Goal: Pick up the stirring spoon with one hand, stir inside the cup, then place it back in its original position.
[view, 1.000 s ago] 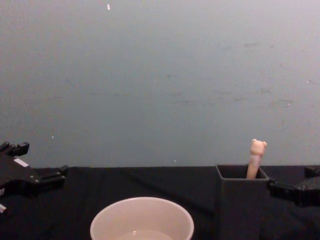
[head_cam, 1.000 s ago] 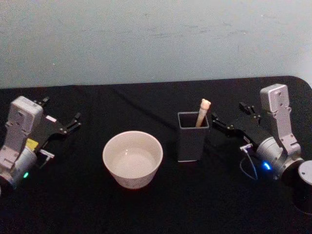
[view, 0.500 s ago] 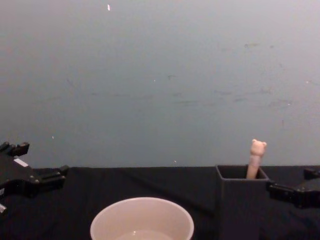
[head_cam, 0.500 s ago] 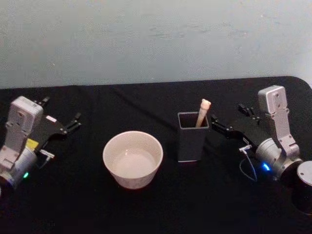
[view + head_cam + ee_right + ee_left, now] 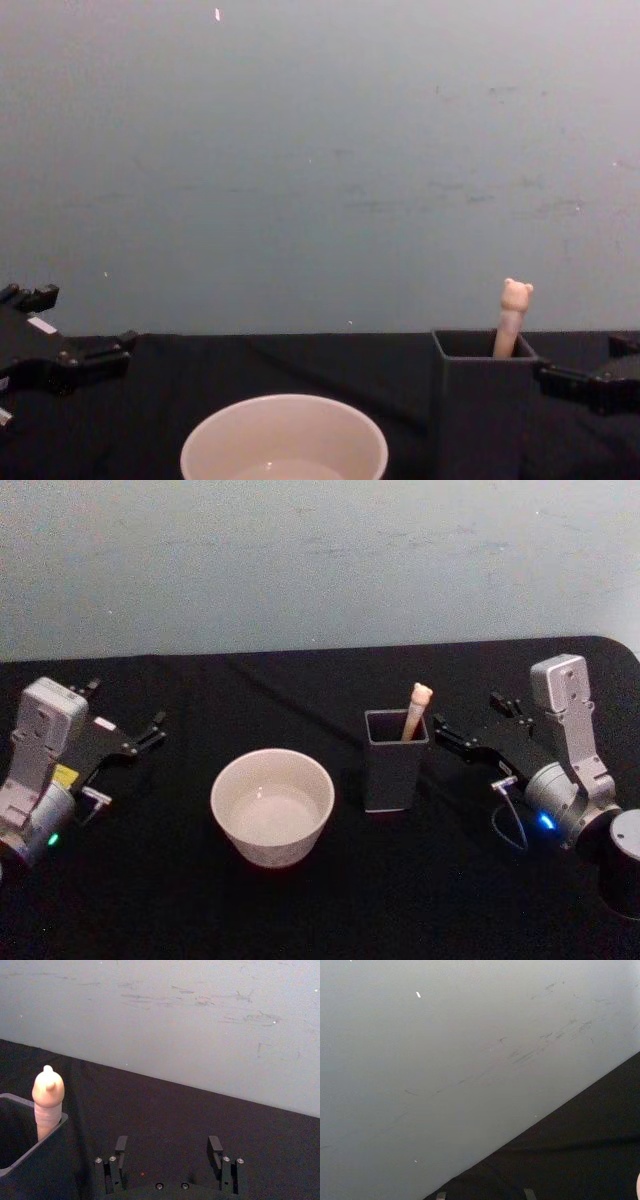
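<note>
The stirring spoon point(image 5: 415, 710) stands in a dark grey square holder point(image 5: 395, 770), its beige bear-head top point(image 5: 516, 295) sticking out above the rim and its lower shaft hidden inside. The cream-white cup point(image 5: 272, 805) sits left of the holder, apart from it. My right gripper point(image 5: 465, 712) is open just right of the holder, at about the height of its rim, with nothing between its fingers. In the right wrist view the spoon point(image 5: 48, 1097) is off to one side of the open right gripper point(image 5: 167, 1152). My left gripper point(image 5: 125, 705) rests open at the table's far left.
A black cloth covers the table point(image 5: 320, 910), and a pale wall point(image 5: 320, 560) rises behind its far edge. The cup point(image 5: 283, 440) and holder point(image 5: 480, 410) stand near the middle. A dark round object point(image 5: 625, 865) shows at the right edge.
The right arm has shifted very slightly beside the holder. The spoon, the cup and the left arm have not moved.
</note>
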`<action>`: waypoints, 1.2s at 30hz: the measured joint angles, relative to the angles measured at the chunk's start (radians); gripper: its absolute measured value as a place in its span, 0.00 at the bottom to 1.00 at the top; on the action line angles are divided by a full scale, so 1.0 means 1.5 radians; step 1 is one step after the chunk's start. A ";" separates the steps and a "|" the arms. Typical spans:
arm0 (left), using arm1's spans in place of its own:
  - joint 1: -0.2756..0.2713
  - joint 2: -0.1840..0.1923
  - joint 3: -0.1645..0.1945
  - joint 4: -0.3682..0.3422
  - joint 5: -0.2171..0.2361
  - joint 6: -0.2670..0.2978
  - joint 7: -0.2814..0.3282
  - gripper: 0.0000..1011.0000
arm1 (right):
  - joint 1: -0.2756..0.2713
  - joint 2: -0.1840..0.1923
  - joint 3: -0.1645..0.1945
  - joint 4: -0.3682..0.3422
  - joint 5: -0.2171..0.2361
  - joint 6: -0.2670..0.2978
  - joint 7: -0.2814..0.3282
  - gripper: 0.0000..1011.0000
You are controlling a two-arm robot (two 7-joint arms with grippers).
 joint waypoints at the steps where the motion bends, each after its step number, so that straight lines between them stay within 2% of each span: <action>1: 0.000 0.000 0.000 0.000 0.000 0.000 0.000 0.99 | 0.000 0.000 0.000 0.000 0.000 0.000 0.000 0.99; 36: 0.000 0.000 0.000 0.000 0.000 0.000 0.000 0.99 | 0.000 0.000 0.000 0.000 0.001 -0.001 -0.001 0.99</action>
